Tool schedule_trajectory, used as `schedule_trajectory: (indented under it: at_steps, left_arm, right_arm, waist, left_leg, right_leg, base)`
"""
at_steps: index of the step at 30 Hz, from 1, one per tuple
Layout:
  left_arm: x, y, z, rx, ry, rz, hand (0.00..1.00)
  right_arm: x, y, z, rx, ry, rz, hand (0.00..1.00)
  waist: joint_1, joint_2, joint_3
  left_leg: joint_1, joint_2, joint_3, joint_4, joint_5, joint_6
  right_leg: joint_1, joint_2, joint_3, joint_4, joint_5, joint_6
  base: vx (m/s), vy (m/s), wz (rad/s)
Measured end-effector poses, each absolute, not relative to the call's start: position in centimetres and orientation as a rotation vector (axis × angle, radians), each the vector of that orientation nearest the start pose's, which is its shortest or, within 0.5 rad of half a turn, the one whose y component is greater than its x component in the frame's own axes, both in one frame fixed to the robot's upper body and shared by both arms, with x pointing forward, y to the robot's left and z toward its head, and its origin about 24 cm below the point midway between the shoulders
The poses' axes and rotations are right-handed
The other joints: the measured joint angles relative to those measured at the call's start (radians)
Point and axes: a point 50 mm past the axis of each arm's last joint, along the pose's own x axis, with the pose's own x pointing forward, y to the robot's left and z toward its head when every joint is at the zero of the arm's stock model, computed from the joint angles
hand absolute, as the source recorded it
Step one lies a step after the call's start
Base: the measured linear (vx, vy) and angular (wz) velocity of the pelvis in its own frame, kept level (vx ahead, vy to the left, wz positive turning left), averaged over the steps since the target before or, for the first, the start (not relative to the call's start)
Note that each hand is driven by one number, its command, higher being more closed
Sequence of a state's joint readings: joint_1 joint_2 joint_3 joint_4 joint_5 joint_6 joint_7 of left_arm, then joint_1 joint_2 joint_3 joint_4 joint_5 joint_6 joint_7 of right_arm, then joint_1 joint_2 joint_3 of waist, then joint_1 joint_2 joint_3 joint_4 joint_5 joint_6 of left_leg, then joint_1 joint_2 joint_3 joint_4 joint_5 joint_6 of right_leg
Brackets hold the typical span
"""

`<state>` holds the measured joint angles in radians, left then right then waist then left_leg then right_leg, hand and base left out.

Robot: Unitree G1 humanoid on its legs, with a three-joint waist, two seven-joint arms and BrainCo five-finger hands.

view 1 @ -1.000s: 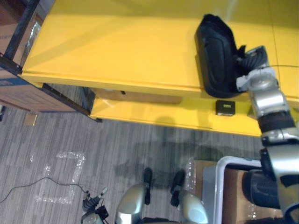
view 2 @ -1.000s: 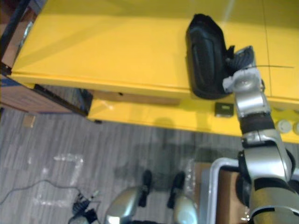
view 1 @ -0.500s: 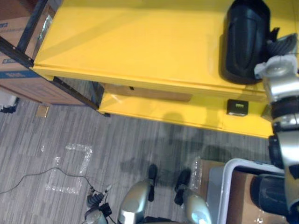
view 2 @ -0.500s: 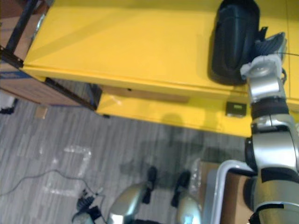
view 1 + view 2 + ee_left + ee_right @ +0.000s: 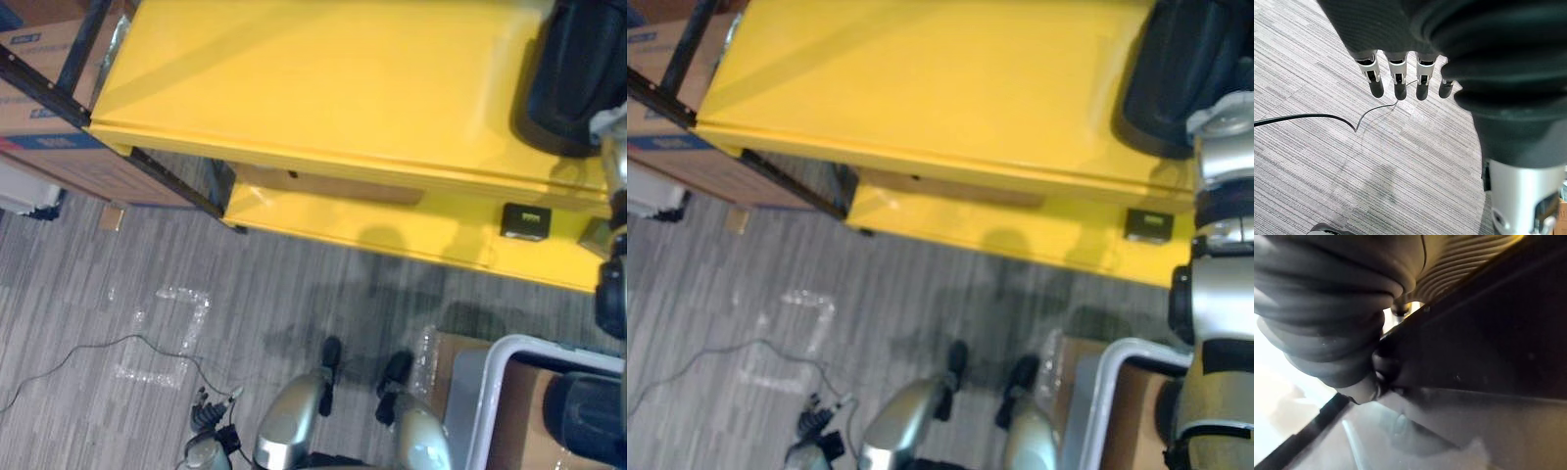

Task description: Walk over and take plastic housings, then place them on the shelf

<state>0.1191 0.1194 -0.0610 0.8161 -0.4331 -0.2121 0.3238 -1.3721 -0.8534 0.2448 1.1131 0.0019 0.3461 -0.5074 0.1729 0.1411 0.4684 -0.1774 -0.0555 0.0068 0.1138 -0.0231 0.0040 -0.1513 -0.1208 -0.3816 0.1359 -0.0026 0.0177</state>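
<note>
Nearest us, the left hand (image 5: 1397, 78) hangs over the grey carpet (image 5: 294, 294), fingers straight and apart, holding nothing. It is idle.

On the carpet at lower left are pale tape marks (image 5: 162, 333). At lower right sits a white-rimmed bin (image 5: 478, 392) with brown cardboard inside.

Next out is the lower yellow ledge (image 5: 372, 225), with a small black box (image 5: 526, 220) on it at right. Above it is the broad top board of the yellow shelf (image 5: 323, 88).

What changed: the whole picture has slid over the last second. The shelf edge, the ledge and the cardboard carton (image 5: 39, 59) at upper left all sit further right in frame, so we read this as the head camera moving, not the things.

The black plastic housing (image 5: 578, 69) now lies at the upper right corner of the frame, resting on the top board near its front edge. Against the small black box it also seems to sit a little further right than a second ago. That is possibly a nudge along the board, possibly only the new angle.

The right hand (image 5: 1327, 303) is close against the housing's dark shell in its wrist view. We cannot tell whether it is clamped on it or already loose.

Our reading: the housing is down on the shelf, so placing looks done or nearly so. Letting go and drawing the arm clear would be next.
</note>
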Motion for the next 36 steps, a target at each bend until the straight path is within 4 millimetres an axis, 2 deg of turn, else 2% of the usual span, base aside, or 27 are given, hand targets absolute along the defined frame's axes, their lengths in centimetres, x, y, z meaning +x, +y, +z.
schedule_trajectory:
  at_steps: [8,9,12,17,22,27,31,34,36]
  left_arm:
    - [13.8,21.6,-12.3,-0.115,0.715,0.528,0.0]
    - [13.8,21.7,-12.3,-0.113,0.716,0.529,0.0]
    - [13.8,21.7,-12.3,-0.116,0.714,0.52,0.0]
    - [13.8,21.7,-12.3,-0.117,0.712,0.516,0.0]
    - [13.9,21.7,-12.2,-0.121,0.702,0.506,0.0]
    - [14.3,21.9,-11.8,-0.119,0.661,0.5,0.0]
    - [14.0,22.3,-11.5,-0.112,0.643,0.495,0.0]
    - [13.8,22.5,-11.5,-0.108,0.64,0.495,0.0]
    - [13.2,22.6,-11.6,-0.106,0.637,0.5,0.0]
  right_arm:
    - [34.7,-36.4,33.9,-0.694,-0.087,-1.065,1.0]
    - [34.6,-36.4,34.2,-0.724,-0.091,-1.048,0.0]
    - [34.7,-36.4,34.5,-0.754,-0.079,-1.019,0.0]
    - [34.8,-36.8,33.7,-0.84,-0.001,-0.994,0.0]
    - [34.1,-36.8,34.5,-0.972,-0.061,-1.153,0.0]
    - [32.5,-37.2,36.3,-0.966,-0.194,-1.378,0.0]
    - [32.1,-36.3,38.0,-0.92,-0.359,-1.434,0.0]
    - [31.8,-35.2,39.5,-0.781,-0.549,-1.429,0.0]
    - [31.3,-34.3,40.5,-0.605,-0.718,-1.365,0.0]
  waist:
    - [0.007,0.005,0.002]
    - [0.007,0.005,0.002]
    - [0.008,0.005,0.002]
    - [0.012,0.005,0.003]
    - [0.02,0.005,0.003]
    - [0.028,0.005,0.003]
    - [0.03,0.005,0.003]
    - [0.027,0.004,0.003]
    - [0.019,-0.001,0.006]
  left_leg:
    - [-0.017,0.0,-0.004,-0.001,0.005,0.0]
    - [-0.022,0.0,-0.004,-0.001,0.006,0.0]
    - [-0.02,0.0,-0.004,-0.001,0.006,0.0]
    - [-0.02,0.001,-0.002,-0.001,0.006,0.001]
    - [-0.023,0.002,-0.003,-0.002,0.006,0.0]
    - [-0.034,0.001,-0.02,-0.002,0.008,-0.002]
    - [-0.033,0.002,-0.022,-0.002,0.008,-0.003]
    - [-0.02,0.002,-0.022,-0.004,0.008,-0.003]
    - [0.018,0.002,-0.021,-0.016,0.008,-0.003]
  right_leg:
    - [-0.02,-0.001,-0.004,0.009,-0.002,-0.001]
    - [-0.024,-0.002,-0.004,0.01,-0.002,-0.001]
    - [-0.024,-0.002,-0.004,0.01,-0.002,-0.002]
    - [-0.024,-0.002,-0.003,0.01,-0.002,-0.002]
    - [-0.025,-0.001,-0.005,0.009,-0.003,-0.002]
    - [-0.024,0.0,-0.025,0.002,-0.002,-0.002]
    - [-0.022,0.0,-0.027,0.0,-0.002,-0.002]
    - [-0.008,0.001,-0.028,-0.008,-0.002,-0.002]
    - [0.033,0.004,-0.028,-0.026,0.0,0.001]
  base:
    - [0.0,-0.001,0.01]
    - [0.0,0.0,0.0]
    - [0.0,0.0,0.0]
    - [0.0,0.0,0.0]
    - [0.0,0.0,0.01]
    - [0.02,-0.001,0.1]
    - [0.01,-0.001,0.01]
    - [0.0,0.0,0.0]
    - [0.0,0.0,0.0]
